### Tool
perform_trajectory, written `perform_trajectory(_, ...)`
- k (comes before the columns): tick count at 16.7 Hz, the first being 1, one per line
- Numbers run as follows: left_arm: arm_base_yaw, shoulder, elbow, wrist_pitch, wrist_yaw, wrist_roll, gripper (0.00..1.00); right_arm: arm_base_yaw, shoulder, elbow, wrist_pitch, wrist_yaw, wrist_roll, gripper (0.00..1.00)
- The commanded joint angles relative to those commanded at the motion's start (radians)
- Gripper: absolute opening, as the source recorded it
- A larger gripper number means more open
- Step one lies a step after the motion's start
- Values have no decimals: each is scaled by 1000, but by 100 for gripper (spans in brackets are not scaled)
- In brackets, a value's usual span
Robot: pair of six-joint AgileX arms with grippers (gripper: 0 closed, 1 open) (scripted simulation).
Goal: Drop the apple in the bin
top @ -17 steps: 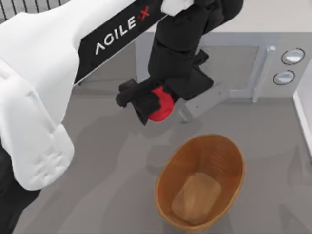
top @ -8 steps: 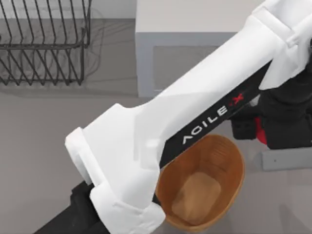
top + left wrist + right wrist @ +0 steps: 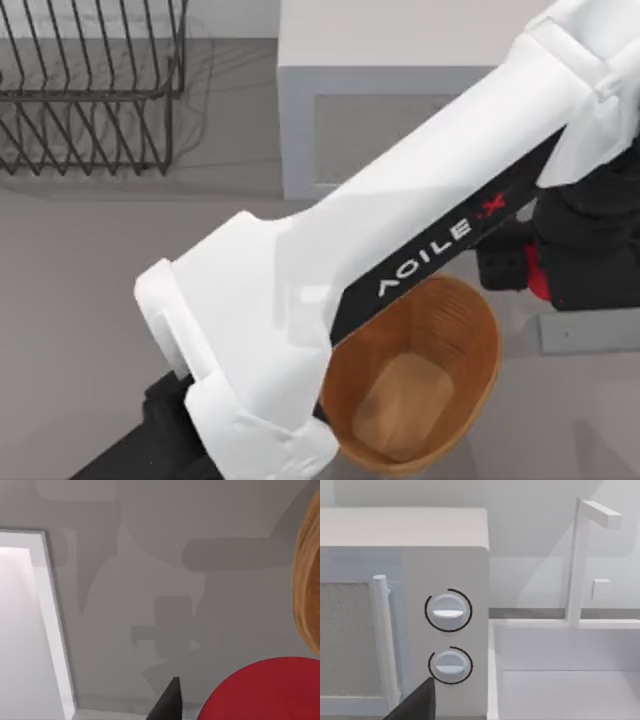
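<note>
The apple (image 3: pixel 539 279) is small and bright red, and my left gripper (image 3: pixel 536 268) is shut on it above the table. In the top view it hangs just past the upper right rim of the bin (image 3: pixel 340 385), an oval orange-brown basket with ribbed walls and a lighter flat bottom, near the front of the table. My left arm stretches from the lower left across the bin's left side. The left wrist view shows the apple (image 3: pixel 265 692) close up beside one dark fingertip (image 3: pixel 169 704), with the bin's rim (image 3: pixel 309 580) off to the side.
A black wire dish rack (image 3: pixel 90 90) stands at the back left. A white microwave (image 3: pixel 400 60) sits at the back centre; the right wrist view shows its knobs (image 3: pixel 448 611) and a white sink with a faucet (image 3: pixel 580 555). Grey tabletop lies left of the bin.
My left gripper has carried the apple from left of and behind the bin to its upper right rim. Over the last half second it has barely moved.
</note>
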Motion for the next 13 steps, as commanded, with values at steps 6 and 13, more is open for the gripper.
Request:
perform_trajectory(6,9,-99,-261,71,-9,3,0,0,0,0,0,0,0,100)
perform_trajectory(13,25,-267,-716,191,-22,13,0,0,0,0,0,0,0,100)
